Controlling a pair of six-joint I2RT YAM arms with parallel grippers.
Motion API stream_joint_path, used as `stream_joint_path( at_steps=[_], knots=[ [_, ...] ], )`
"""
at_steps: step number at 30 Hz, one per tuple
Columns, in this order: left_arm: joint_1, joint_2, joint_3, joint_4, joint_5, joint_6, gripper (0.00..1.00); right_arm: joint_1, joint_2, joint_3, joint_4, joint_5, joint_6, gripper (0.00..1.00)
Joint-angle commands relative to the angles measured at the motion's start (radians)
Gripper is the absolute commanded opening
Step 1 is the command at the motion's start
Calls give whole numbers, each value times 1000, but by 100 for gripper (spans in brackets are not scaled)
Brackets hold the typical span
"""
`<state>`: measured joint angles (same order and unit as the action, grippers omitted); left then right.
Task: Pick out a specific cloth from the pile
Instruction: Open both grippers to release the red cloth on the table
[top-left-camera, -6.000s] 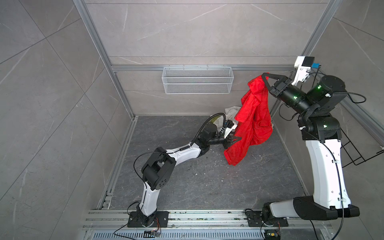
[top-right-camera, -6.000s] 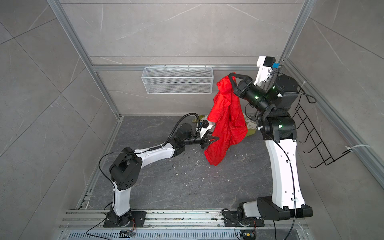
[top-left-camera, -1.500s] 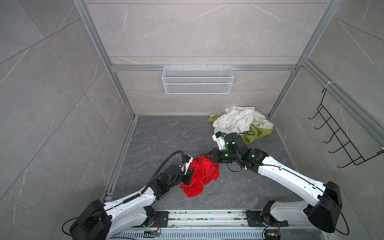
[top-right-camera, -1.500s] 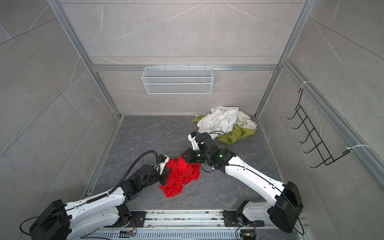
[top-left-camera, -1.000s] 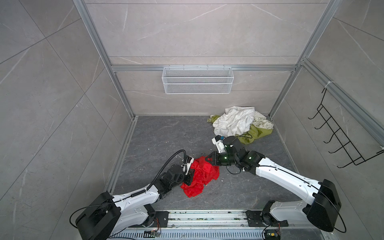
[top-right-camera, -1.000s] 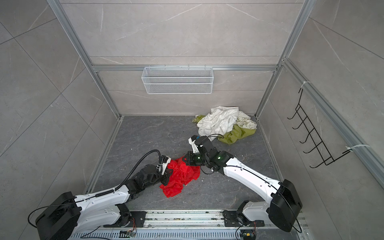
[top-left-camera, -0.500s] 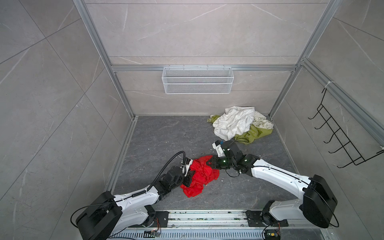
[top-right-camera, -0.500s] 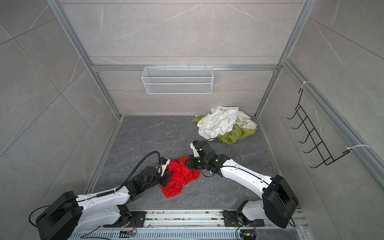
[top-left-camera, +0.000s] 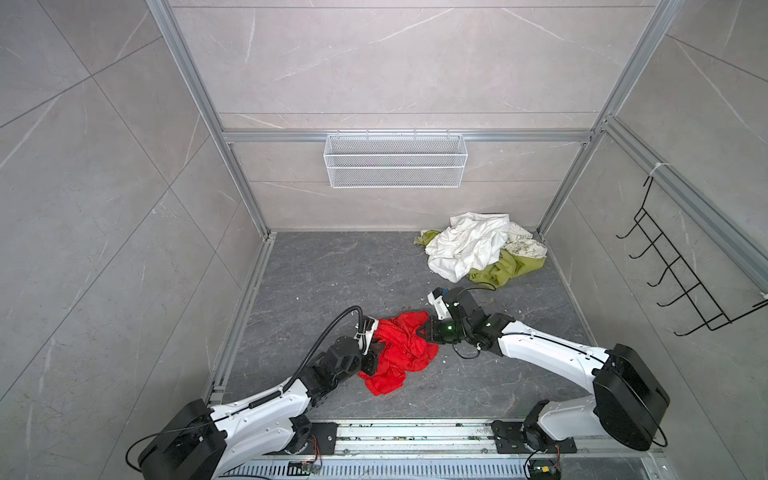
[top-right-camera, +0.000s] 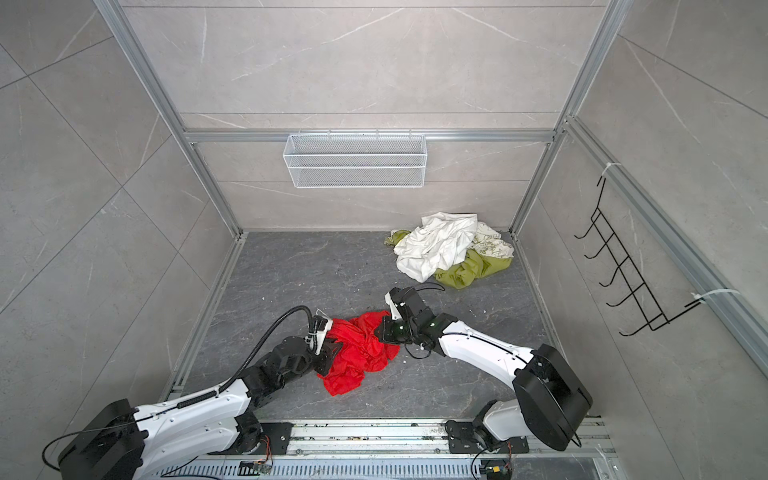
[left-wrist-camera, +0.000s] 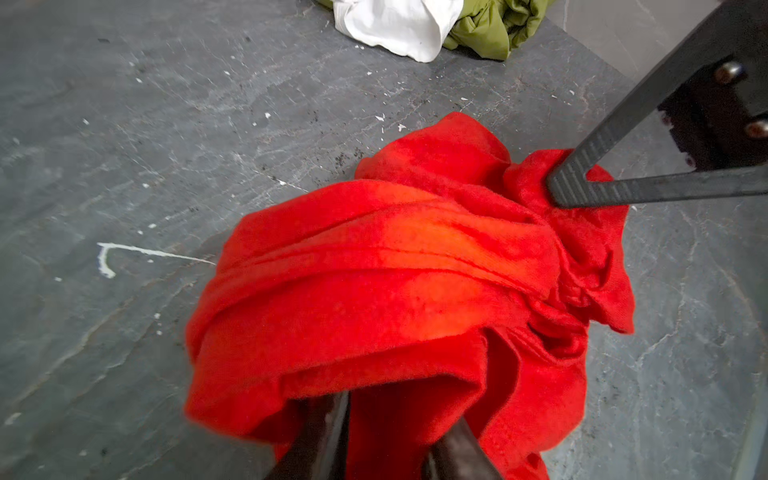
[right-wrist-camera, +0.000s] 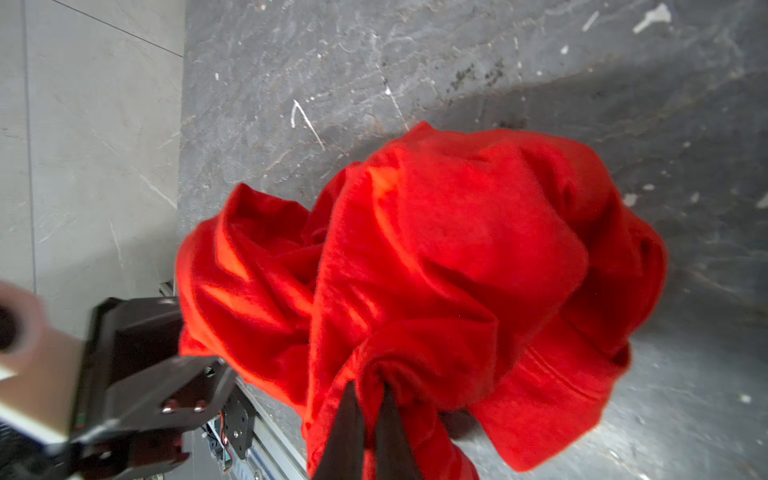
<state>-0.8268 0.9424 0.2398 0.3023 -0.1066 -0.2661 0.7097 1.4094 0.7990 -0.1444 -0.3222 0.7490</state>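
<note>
Red cloth (top-left-camera: 399, 349) is lying crumpled on the dark grey floor (top-left-camera: 324, 274), front-middle of the cell and well apart from the pile (top-left-camera: 469, 249), which sits in the far right corner. In both top views its long axis runs diagonally: the bunched end is up at the far right, and a narrower tail points down-left toward the front rail (top-left-camera: 415, 432).

It's sandwiched between the two arms. The right gripper (top-left-camera: 424, 330) is at the far-right end, clamped tight on a twisted bit of fabric. The right wrist view shows its fingers (right-wrist-camera: 349, 419) almost together, with the cloth (right-wrist-camera: 436, 270) bulging out past them.

The left gripper (top-left-camera: 376, 353) is on the opposite side, at the cloth's left edge about midway along. In the left wrist view its jaws are parted, and the cloth (left-wrist-camera: 395, 291) is draped over and between them. It looks loose rather than squeezed. That view also shows the right gripper (left-wrist-camera: 557, 187) biting in at the far side.
</note>
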Motion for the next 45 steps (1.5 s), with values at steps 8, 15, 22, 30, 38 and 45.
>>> stream_joint_path(
  at_steps=[8,15,22,30,38,45],
  knots=[
    [-5,-108,91,-143,-15,-32,50,-13,48,-28,36,-5,-10,0],
    [-4,-238,182,-299,-58,5,59,-20,70,-38,53,4,-16,0],
    [-6,-237,250,-288,15,43,70,-23,56,-25,27,7,-20,1],
    [-6,-16,335,-169,171,24,66,-23,-30,-14,-41,25,-23,31],
    [-5,63,304,-79,222,-22,63,-25,-130,14,-130,77,-51,39],
    [-2,93,219,-22,162,-28,63,-30,-149,23,-130,91,-69,43]
  ],
)
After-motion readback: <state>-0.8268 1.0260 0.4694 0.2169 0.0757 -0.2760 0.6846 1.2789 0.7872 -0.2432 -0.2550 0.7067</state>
